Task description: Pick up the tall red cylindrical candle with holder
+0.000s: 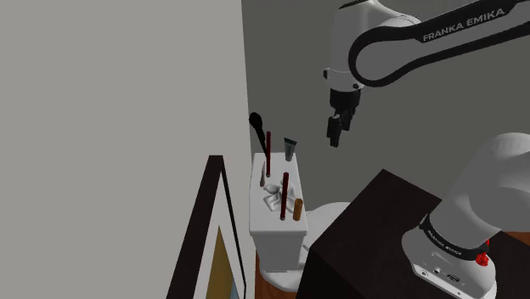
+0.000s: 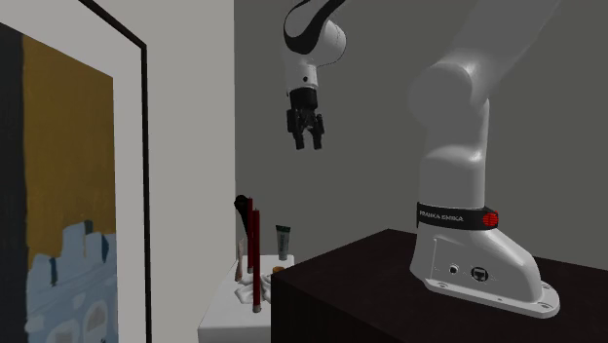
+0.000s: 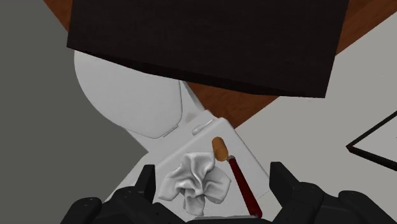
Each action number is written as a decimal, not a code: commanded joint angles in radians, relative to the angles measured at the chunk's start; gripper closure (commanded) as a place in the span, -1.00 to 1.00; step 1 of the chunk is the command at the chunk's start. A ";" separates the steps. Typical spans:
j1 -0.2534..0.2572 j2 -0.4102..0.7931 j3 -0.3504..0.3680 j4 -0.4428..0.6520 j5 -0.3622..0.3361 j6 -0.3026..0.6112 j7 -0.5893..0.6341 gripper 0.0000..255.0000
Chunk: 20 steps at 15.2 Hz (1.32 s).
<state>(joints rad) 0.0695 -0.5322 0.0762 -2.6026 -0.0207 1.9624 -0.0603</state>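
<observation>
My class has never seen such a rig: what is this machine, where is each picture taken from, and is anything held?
It is a white robot arm on a dark box stand, ending in a black two-finger gripper. One camera looks from beside the stand, another from elsewhere, a third from the hand, looking down. Below, on a white toilet tank, are a tall red candle, a crumpled white cloth and an orange-brown cylinder. The gripper is open, high above; nothing is held.

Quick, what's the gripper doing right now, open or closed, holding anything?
Gripper: open, fingers apart, holding nothing; the red candle is not grasped.
</observation>
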 commanded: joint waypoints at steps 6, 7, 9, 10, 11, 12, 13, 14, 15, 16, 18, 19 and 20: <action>0.031 0.233 0.048 0.004 0.011 0.279 0.035 -1.00; 0.034 0.271 0.055 0.011 0.009 0.316 0.042 -1.00; 0.040 0.348 0.069 0.030 0.001 0.386 0.056 -1.00; 0.042 0.387 0.076 0.042 -0.005 0.420 0.065 -1.00; 0.045 0.427 0.082 0.056 -0.012 0.452 0.074 -1.00; 0.048 0.467 0.088 0.070 -0.021 0.483 0.084 -1.00; 0.050 0.506 0.094 0.086 -0.032 0.513 0.095 -1.00; 0.054 0.546 0.098 0.104 -0.044 0.541 0.107 -1.00; 0.058 0.586 0.102 0.123 -0.058 0.567 0.119 -1.00; 0.061 0.610 0.103 0.135 -0.067 0.583 0.127 -1.00; 0.062 0.636 0.100 0.132 -0.079 0.610 0.136 -1.00; 0.062 0.649 0.099 0.131 -0.085 0.624 0.141 -1.00; 0.063 0.662 0.097 0.131 -0.091 0.637 0.146 -1.00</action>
<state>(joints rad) 0.1319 0.1120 0.1749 -2.4740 -0.1044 2.5835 0.0802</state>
